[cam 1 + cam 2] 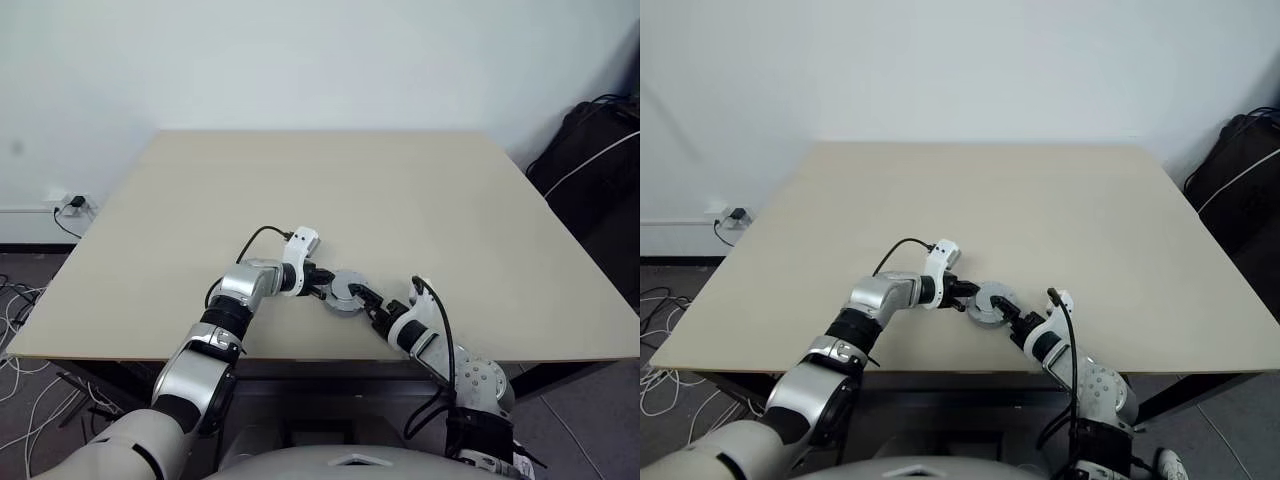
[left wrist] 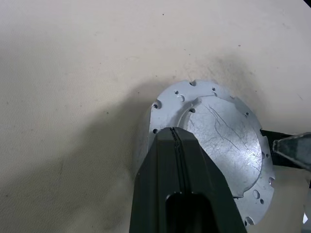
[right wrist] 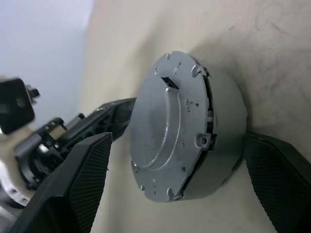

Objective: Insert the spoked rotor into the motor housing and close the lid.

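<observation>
While seated on the motor housing (image 3: 221, 141), lid (image 3: 167, 128) shows its smooth grey face with raised hub, looks nearly flush, a thin dark seam visible at one edge. No telling whether the spoked rotor is inside, hidden under the lid. Stack resting on the counter (image 1: 400, 190), directly between the two end effectors.

Left end effector (image 2: 181, 145): fingers pressed together, tip lying over the lid's rim, apparently pressing on top; contact probable, not certain. Right end effector (image 3: 192, 170): fingers spread wide, one on either side of the stack, neither pad (image 3: 90, 170) touching it.

Judged step: closing the lid fully. To do it well:
- keep the left tip bearing straight down near the hub, not at the rim, to avoid tipping the disc;
- centre the stack between the right fingers before closing, so as not to shove it sideways;
- grip the housing wall below the seam, not the lid edge;
- check the seam has vanished all round before letting go.
</observation>
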{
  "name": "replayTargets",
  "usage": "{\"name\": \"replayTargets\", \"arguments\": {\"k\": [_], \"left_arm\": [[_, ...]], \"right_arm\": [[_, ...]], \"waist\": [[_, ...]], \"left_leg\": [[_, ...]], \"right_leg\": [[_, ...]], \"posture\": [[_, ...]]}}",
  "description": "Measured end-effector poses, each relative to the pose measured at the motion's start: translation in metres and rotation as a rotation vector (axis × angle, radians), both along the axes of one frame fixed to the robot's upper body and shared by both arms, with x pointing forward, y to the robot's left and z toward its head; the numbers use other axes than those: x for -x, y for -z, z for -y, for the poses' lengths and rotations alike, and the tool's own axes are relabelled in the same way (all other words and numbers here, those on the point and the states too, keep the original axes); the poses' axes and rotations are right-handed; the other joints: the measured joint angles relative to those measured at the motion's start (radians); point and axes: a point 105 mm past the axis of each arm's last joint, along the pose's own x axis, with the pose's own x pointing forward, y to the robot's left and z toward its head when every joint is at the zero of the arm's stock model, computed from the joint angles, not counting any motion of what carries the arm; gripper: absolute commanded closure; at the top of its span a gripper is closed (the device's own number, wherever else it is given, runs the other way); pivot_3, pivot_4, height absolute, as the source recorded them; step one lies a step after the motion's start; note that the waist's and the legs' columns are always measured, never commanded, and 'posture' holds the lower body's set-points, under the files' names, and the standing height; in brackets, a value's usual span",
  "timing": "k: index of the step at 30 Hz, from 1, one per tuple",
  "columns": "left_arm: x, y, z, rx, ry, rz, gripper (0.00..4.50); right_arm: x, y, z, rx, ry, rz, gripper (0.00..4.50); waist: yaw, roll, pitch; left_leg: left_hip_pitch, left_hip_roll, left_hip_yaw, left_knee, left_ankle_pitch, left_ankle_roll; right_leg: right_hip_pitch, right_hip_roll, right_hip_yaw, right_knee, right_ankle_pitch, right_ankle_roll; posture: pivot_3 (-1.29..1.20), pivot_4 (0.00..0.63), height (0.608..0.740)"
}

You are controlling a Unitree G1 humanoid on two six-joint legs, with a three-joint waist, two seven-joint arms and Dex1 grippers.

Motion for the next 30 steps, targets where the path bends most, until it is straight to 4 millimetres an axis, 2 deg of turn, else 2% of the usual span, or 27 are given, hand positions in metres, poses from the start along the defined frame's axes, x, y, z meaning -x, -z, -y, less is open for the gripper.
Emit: {"name": "replayTargets", "arguments": {"k": [9,18,21,26,28,30], "left_arm": [[0.000,0.000,-0.001,-0.003,-0.001,0.001,4.50],[0.000,0.003,-0.003,-0.021,-0.003,0.001,4.50],[0.000,0.003,-0.003,-0.022,-0.003,0.001,4.50],[0.000,0.003,-0.004,-0.023,-0.005,0.004,4.50],[-0.003,0.003,-0.010,-0.040,-0.021,0.009,4.50],[-0.002,0.005,-0.011,-0.047,-0.025,0.008,4.50]], "right_arm": [[0.002,0.002,0.002,-0.129,0.044,-0.017,0.06],[0.000,0.007,-0.001,-0.146,0.053,-0.065,0.06],[-0.001,0.007,-0.001,-0.147,0.055,-0.068,0.66],[0.004,0.013,-0.003,-0.159,0.047,-0.103,2.32],[0.004,0.008,-0.005,-0.186,0.040,-0.083,2.68],[0.004,0.008,-0.005,-0.191,0.037,-0.085,3.22]], "waist": [[-0.002,0.000,-0.001],[-0.010,-0.002,-0.005],[-0.011,-0.001,-0.006],[-0.011,-0.001,-0.005],[-0.016,-0.001,-0.006],[-0.015,0.000,-0.005]], "left_leg": [[0.000,0.000,0.000,0.000,0.000,0.000],[0.004,0.001,0.000,0.000,0.000,-0.001],[0.005,0.001,0.000,0.000,-0.001,-0.001],[0.003,0.001,0.000,0.000,0.000,0.000],[0.003,0.001,0.000,0.000,0.000,0.000],[0.003,0.001,0.000,0.000,0.000,-0.001]], "right_leg": [[0.000,0.000,0.000,0.000,0.000,0.000],[0.004,0.000,0.000,0.000,0.000,0.000],[0.004,0.000,0.000,0.000,0.000,0.000],[0.003,0.000,0.001,0.000,0.000,0.000],[0.003,0.000,0.001,0.000,0.000,0.000],[0.003,0.000,0.001,0.000,0.000,0.000]], "posture": [[0.00,0.000,0.740],[0.00,0.000,0.740],[0.00,0.000,0.740],[0.00,0.000,0.740],[0.00,0.000,0.740],[0.00,0.000,0.740]]}}
